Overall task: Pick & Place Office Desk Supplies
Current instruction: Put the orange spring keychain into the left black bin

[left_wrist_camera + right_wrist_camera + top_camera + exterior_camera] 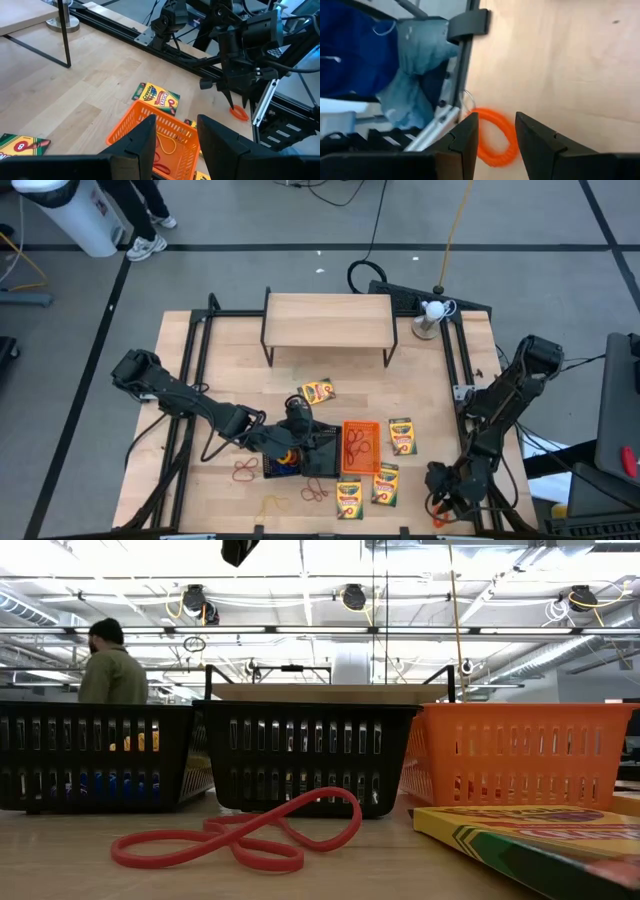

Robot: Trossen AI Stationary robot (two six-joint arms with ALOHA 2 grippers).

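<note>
Left gripper [296, 423]: high over the black trays near the table's front middle; fingers [137, 145] parted with nothing between them, the orange tray just ahead.
Right gripper [441, 498]: at the front right corner, pointing down; fingers [465, 137] parted, astride an orange rubber band [495, 137] lying on the wood by the rail, not closed on it.
Orange tray [361, 447]: front middle, beside the black trays, rubber bands inside.
Black trays [310, 755]: two, side by side, left of the orange tray in the low view.
Crayon boxes [317, 391]: one behind the trays, one [402, 435] right of the orange tray, two [350, 498] in front of it.
Loose bands: red one [245, 471] left of the trays, yellow one [272, 504] and another [315, 492] near the front edge.
Shelf [328, 320]: at the table's back.
Person [112, 665]: in the room behind.
</note>
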